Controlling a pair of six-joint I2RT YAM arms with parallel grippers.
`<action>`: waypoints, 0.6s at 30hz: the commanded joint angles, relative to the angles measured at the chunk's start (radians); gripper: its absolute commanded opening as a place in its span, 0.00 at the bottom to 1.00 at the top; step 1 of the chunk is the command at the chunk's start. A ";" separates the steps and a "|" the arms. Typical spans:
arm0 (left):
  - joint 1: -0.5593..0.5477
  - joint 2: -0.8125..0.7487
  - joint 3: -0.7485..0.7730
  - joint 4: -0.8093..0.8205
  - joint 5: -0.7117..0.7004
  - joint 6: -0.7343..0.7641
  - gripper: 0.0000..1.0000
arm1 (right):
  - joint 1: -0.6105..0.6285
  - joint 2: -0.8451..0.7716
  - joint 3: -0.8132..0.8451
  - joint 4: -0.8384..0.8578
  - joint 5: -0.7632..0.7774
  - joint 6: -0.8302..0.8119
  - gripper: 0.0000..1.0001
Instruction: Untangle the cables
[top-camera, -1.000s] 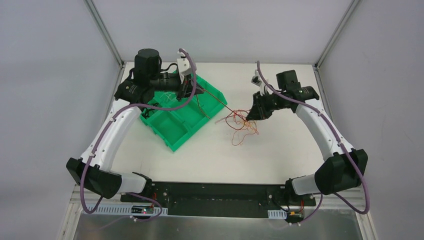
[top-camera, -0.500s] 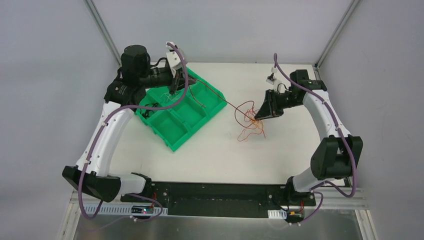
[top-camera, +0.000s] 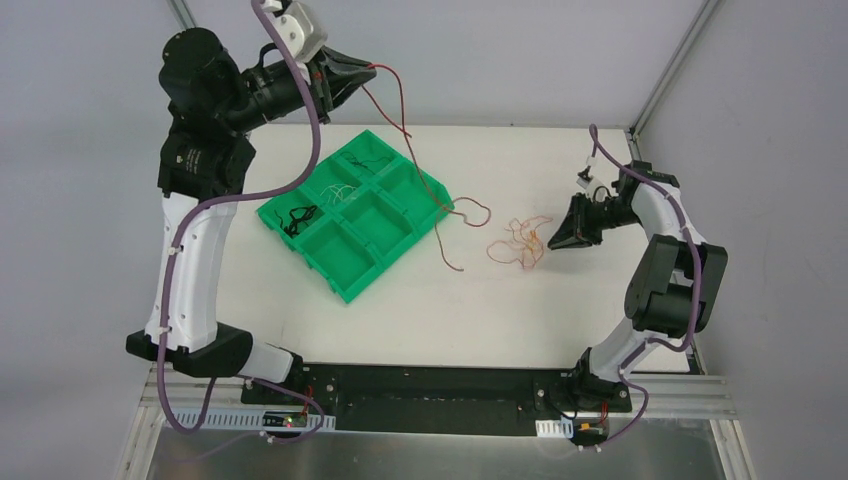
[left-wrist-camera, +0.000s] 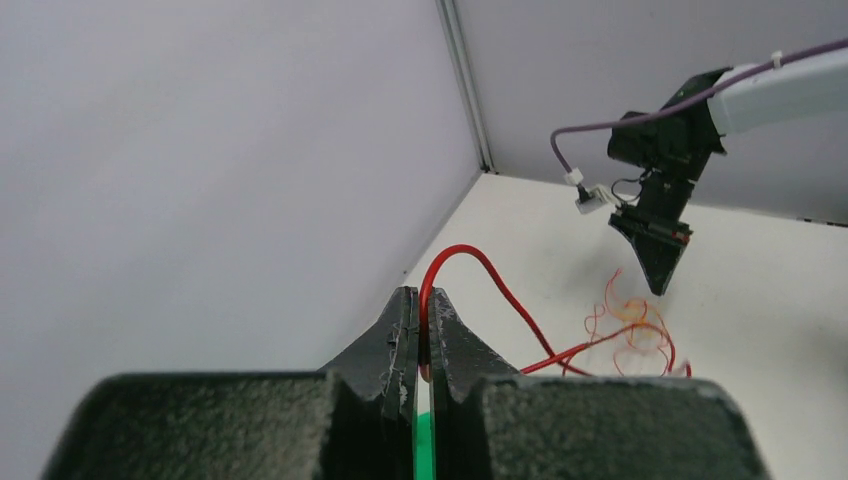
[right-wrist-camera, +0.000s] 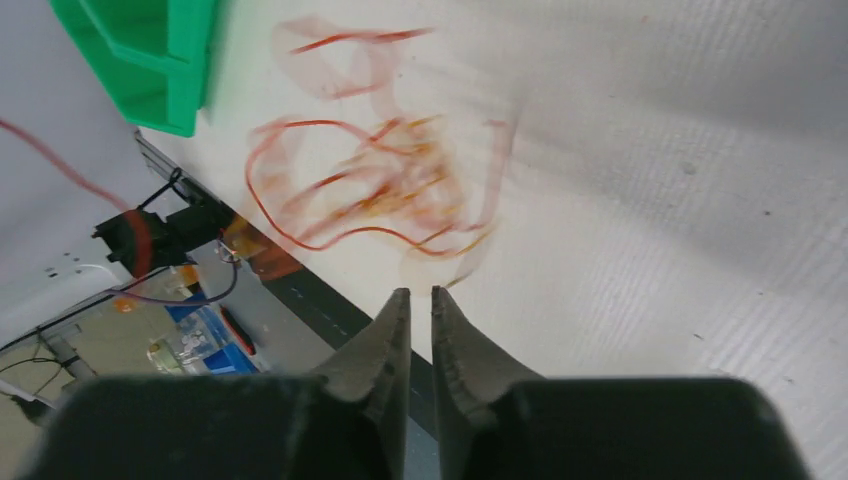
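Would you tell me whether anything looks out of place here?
The red cable, pinched in the left gripper, hangs from high above past the green tray's edge, clear of the table, rather than lying flat.

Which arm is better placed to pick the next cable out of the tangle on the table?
Right, probably. The right gripper sits low beside the tangle, holding nothing, its jaws slightly apart. The left gripper is high above the table, shut on the red cable, far from the tangle.
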 joint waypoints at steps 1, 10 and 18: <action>0.006 0.058 0.126 0.035 -0.030 -0.094 0.00 | -0.014 0.013 -0.030 0.030 0.096 -0.047 0.08; 0.006 0.097 0.195 0.038 -0.063 -0.092 0.00 | -0.003 0.003 -0.029 0.058 0.247 -0.145 0.18; 0.006 0.076 0.061 0.044 -0.186 0.003 0.00 | 0.008 -0.052 0.019 0.019 0.174 -0.127 0.72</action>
